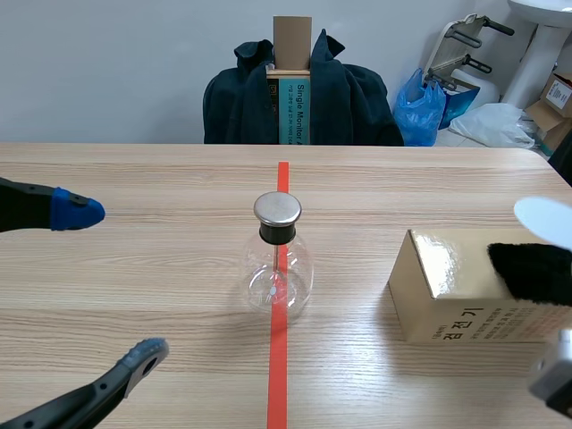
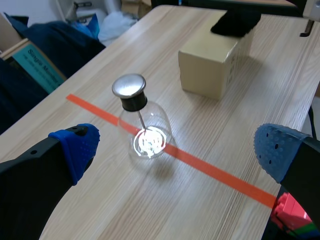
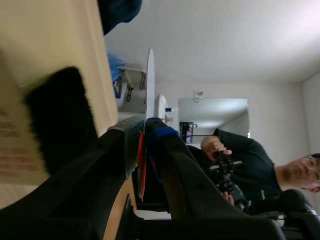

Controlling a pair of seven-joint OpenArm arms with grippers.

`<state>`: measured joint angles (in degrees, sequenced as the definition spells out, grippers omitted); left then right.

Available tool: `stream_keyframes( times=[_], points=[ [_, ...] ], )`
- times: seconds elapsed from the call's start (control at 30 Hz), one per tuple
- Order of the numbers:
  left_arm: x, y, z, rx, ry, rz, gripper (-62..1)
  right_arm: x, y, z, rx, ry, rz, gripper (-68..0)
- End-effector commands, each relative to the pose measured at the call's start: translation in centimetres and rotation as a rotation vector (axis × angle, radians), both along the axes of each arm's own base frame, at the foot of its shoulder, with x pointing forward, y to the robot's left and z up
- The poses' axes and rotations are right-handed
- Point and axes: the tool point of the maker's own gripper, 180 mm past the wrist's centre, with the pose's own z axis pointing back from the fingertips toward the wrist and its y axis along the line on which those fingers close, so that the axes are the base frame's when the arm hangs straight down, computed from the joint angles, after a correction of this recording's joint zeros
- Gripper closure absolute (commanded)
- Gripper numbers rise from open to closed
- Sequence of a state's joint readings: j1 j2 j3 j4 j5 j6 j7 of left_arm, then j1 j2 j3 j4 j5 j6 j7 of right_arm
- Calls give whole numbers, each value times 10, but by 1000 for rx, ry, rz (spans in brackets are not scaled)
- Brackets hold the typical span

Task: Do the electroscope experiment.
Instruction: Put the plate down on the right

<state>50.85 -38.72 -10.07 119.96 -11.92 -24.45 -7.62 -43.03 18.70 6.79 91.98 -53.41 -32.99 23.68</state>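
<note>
In the middle of the frame the flask point(image 1: 278, 273) was clear, smooth glass, and its cap point(image 1: 277, 208) was brushed metal with a soft sheen. The table point(image 1: 134, 277) showed matt wood grain. At the right, the box point(image 1: 447, 277) was glossy gold card, the black cloth point(image 1: 532, 268) on it fuzzy, and the white disc point(image 1: 543, 217) above smooth. At the left, the blue pads point(image 1: 76, 210) looked rubbery and dotted.

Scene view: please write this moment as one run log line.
left gripper: open, beside flask | right gripper: shut on white plate | black cloth on box | flask on tape line
</note>
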Motion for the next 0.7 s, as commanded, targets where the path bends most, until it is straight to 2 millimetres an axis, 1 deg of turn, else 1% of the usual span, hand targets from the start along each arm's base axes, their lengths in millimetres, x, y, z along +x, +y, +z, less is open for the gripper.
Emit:
stream_keyframes(
  times=[0.0,0.1,0.3,0.47,0.53,0.67],
  points=[
    [2,-2,5,-21,5,8,-623,9,1,9,-5,-61,-2,-8],
    [2,-1,4,-9,14,14,-623,10,8,-3,-9,-53,10,-8],
    [3,-1,5,-13,13,19,-623,14,28,-21,3,-26,52,-8],
    [3,-1,5,-15,12,20,-623,11,44,-32,23,2,84,-8],
    [3,-1,5,-13,12,20,-623,11,48,-35,31,9,90,-8],
    [3,-1,5,-11,11,19,-623,9,50,-43,27,29,90,-8]
  ],
)
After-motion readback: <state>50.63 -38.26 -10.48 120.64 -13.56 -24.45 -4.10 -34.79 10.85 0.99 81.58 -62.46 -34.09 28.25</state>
